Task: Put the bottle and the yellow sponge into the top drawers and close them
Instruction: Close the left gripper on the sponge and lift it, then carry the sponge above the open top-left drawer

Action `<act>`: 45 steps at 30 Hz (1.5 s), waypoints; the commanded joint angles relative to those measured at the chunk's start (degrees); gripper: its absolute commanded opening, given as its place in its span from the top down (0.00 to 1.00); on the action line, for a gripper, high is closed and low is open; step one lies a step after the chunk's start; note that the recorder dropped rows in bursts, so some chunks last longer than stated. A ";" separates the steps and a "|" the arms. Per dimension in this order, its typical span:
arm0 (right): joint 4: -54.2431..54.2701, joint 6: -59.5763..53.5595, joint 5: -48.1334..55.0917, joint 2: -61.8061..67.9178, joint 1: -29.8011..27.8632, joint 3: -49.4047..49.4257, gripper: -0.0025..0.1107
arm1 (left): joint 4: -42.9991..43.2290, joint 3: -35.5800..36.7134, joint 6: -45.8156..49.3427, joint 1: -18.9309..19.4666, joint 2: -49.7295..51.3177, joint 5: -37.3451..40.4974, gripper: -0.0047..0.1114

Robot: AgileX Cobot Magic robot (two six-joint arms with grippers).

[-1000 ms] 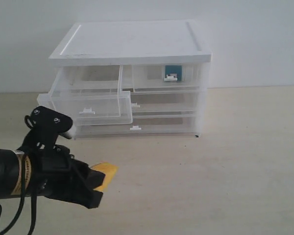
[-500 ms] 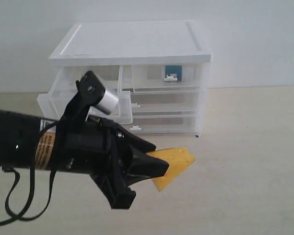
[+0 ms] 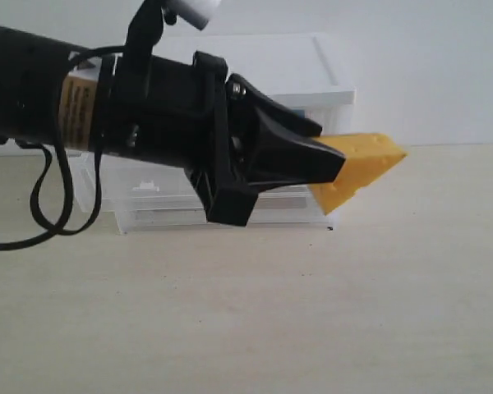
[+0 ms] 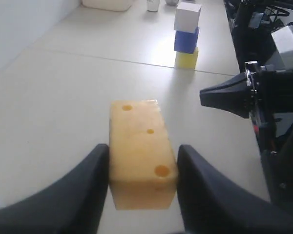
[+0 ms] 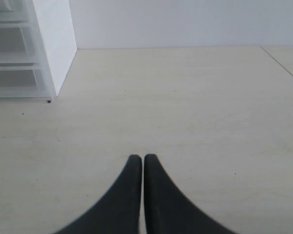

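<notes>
Nearest the exterior camera, the black left gripper (image 3: 335, 167) is raised clear of the pale wooden counter (image 3: 370, 312). Its jaws pinch the yellow sponge (image 3: 366, 168), a yellow-orange foam wedge dotted with small round pits. The left wrist view shows the grip plainly. One black jaw presses on each long side of the sponge, much of which juts out past the tips, and only bare counter lies beneath it. So the sponge is picked up but not yet in a drawer.

The right gripper (image 5: 139, 161) hangs over the counter with its jaws pressed together and nothing between them, well away from the cabinet.

Behind the left arm stands the white-topped plastic cabinet (image 3: 333, 82). The arm covers most of its front, and only a strip of translucent drawer fronts (image 3: 156, 205) shows beneath it. The top drawers are mostly hidden, so I cannot tell whether either is open or shut. The small white pill bottle with the teal label shows only as a bit of teal just above the left gripper's fingers. It is already stowed in the top right drawer, and the arm hides most of it.

By my reckoning the job is around its middle. The sponge has to be carried over a top drawer and released, and both drawers must end up pushed shut with the bottle inside one.

Farthest off, in the left wrist view, a stack of white, blue and yellow blocks (image 4: 187, 34) plays no part.
</notes>
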 commanded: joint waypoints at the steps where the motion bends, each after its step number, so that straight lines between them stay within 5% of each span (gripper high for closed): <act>1: 0.00 0.00 -0.57 -0.36 0.05 0.23 0.98 | 0.09 -2.96 4.21 -0.11 -0.51 10.42 0.92; 5: 0.00 0.00 -0.44 -0.36 0.05 0.23 0.98 | 0.09 -4.21 14.44 -0.11 -0.51 30.18 0.92; 14: 0.00 0.00 -0.44 -0.36 0.05 0.23 0.98 | 0.09 -4.21 30.71 -0.11 -0.51 55.91 0.92; 18: 0.00 0.00 -0.44 -0.36 0.05 0.23 0.98 | -20.71 -4.21 33.70 -0.11 -0.51 70.21 0.92; 23: 0.00 0.00 -0.44 -0.36 0.05 0.23 0.98 | -52.08 -4.21 53.84 -0.11 -0.52 72.93 0.92; 34: 0.00 0.00 -0.44 -0.36 0.05 0.23 0.98 | -65.83 -4.21 54.62 5.29 0.09 69.09 0.92; 45: 0.00 0.00 -0.44 -0.36 0.05 0.23 0.98 | -71.96 -4.60 82.28 5.56 1.54 62.96 0.92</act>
